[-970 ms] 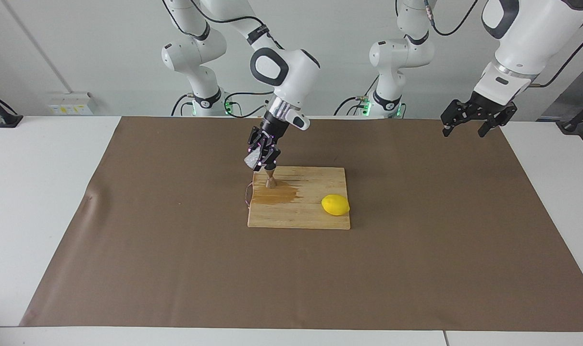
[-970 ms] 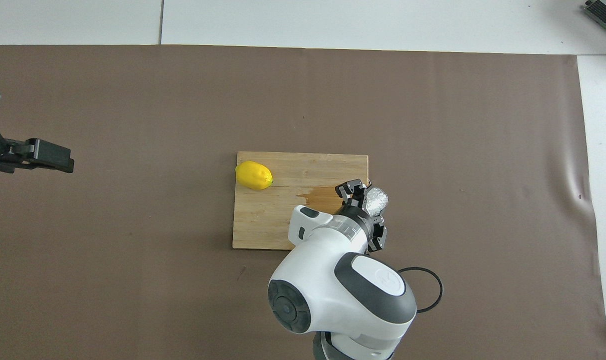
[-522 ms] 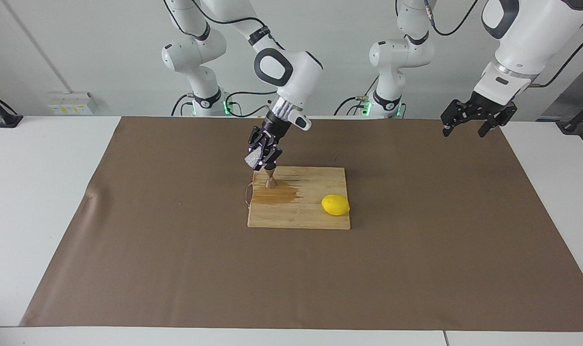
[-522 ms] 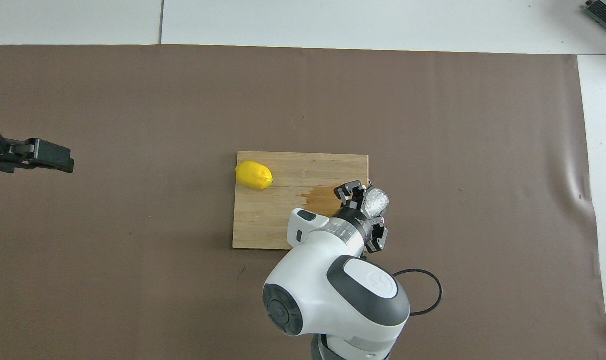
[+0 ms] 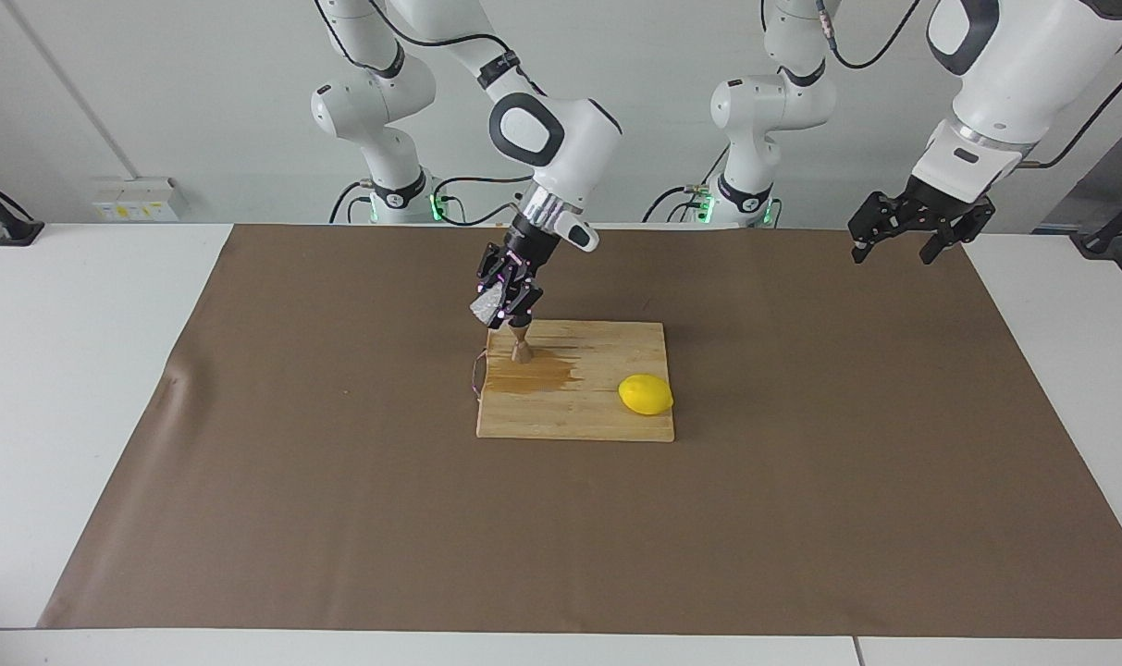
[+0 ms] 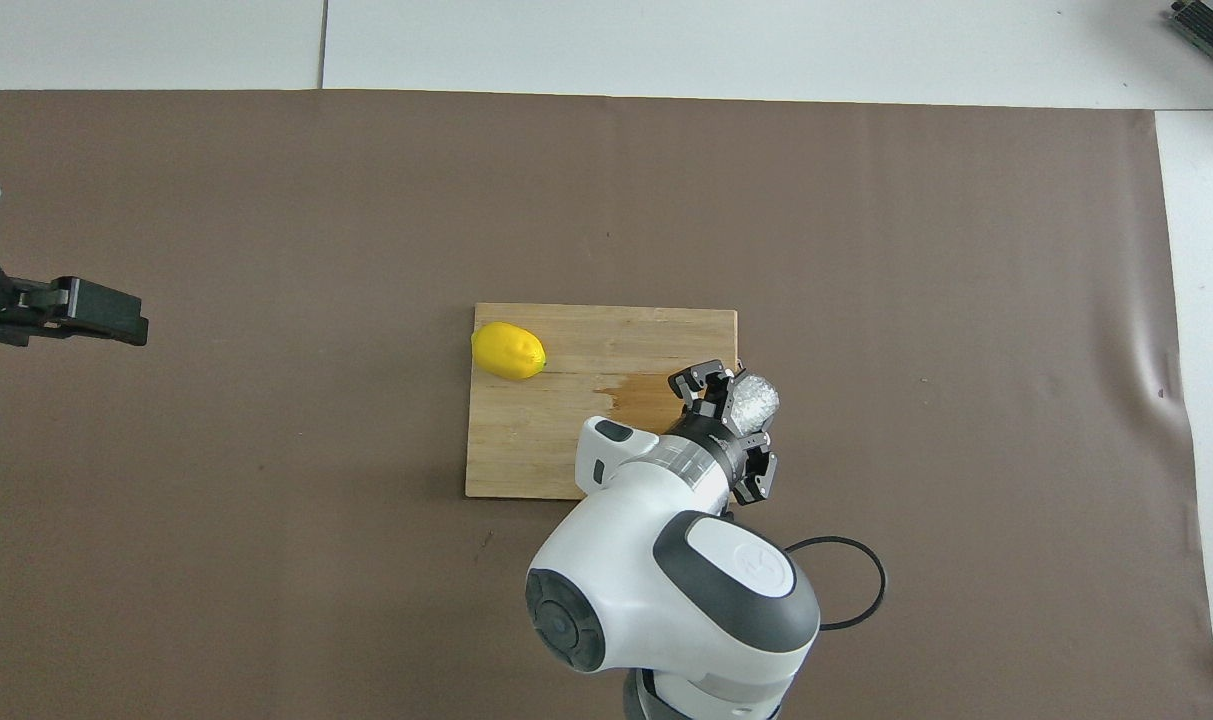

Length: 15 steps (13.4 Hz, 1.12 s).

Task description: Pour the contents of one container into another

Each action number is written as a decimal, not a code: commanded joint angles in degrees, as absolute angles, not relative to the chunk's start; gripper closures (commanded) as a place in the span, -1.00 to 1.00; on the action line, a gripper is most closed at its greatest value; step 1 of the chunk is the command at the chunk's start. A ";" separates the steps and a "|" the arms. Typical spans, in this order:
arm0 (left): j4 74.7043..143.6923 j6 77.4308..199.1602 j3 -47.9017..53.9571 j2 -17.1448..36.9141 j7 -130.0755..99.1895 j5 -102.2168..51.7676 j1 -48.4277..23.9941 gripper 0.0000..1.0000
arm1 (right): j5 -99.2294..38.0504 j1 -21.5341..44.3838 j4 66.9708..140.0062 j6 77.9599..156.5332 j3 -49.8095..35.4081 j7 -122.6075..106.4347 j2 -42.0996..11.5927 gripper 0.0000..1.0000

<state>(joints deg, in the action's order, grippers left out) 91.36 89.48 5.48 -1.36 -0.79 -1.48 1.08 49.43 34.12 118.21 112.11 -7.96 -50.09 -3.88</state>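
My right gripper (image 5: pixel 505 298) is shut on the small clear ribbed glass (image 5: pixel 484 306) and holds it tilted just above the metal jigger (image 5: pixel 521 348). The jigger stands upright on the wooden cutting board (image 5: pixel 597 421), at the corner nearest the robots toward the right arm's end. A wet brown patch (image 5: pixel 529 375) spreads over the board beside the jigger. In the overhead view the glass (image 6: pixel 755 399) shows in the right gripper (image 6: pixel 731 408), and the arm hides the jigger. My left gripper (image 5: pixel 895 252) waits open in the air over the mat's edge at the left arm's end.
A yellow lemon (image 5: pixel 646 394) lies on the board toward the left arm's end. A brown mat (image 5: pixel 339 481) covers the table. A thin black cable loops out from the right arm. A cord loop (image 5: pixel 475 376) hangs off the board's edge.
The right arm's upper body has shifted slightly while the glass stays tilted over the jigger. The left arm has not moved.
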 commanded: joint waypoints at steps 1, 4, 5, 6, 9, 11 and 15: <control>92.02 89.74 5.54 -1.85 -1.41 -1.85 1.32 -1.00 | 51.24 33.93 117.95 110.40 -8.44 -49.04 -4.22 0.53; 92.02 89.74 5.54 -1.84 -1.41 -1.85 1.32 -1.00 | 50.37 33.93 116.99 109.95 -8.53 -49.48 -4.22 0.53; 92.02 89.74 5.54 -1.76 -1.41 -1.85 1.32 -1.00 | 49.75 33.58 116.29 109.43 -8.53 -49.57 -4.22 0.53; 92.02 89.74 5.54 -1.76 -1.41 -1.85 1.32 -1.00 | 48.27 33.49 115.93 109.08 -8.53 -49.57 -4.13 0.53; 92.02 89.74 5.54 -1.84 -1.41 -1.85 1.32 -1.00 | 45.72 33.14 115.84 109.16 -8.53 -50.01 -3.43 0.53; 92.02 89.74 5.54 -1.85 -1.41 -1.85 1.32 -1.00 | 43.60 32.87 115.40 109.42 -8.44 -50.62 -3.34 0.53; 92.02 89.74 5.54 -1.84 -1.41 -1.85 1.32 -1.00 | 40.17 32.17 115.40 109.69 -8.35 -50.63 -3.34 0.53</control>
<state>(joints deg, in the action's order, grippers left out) 91.36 89.48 5.48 -1.36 -0.79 -1.48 1.08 41.97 33.13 115.77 110.11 -7.92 -50.08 -3.69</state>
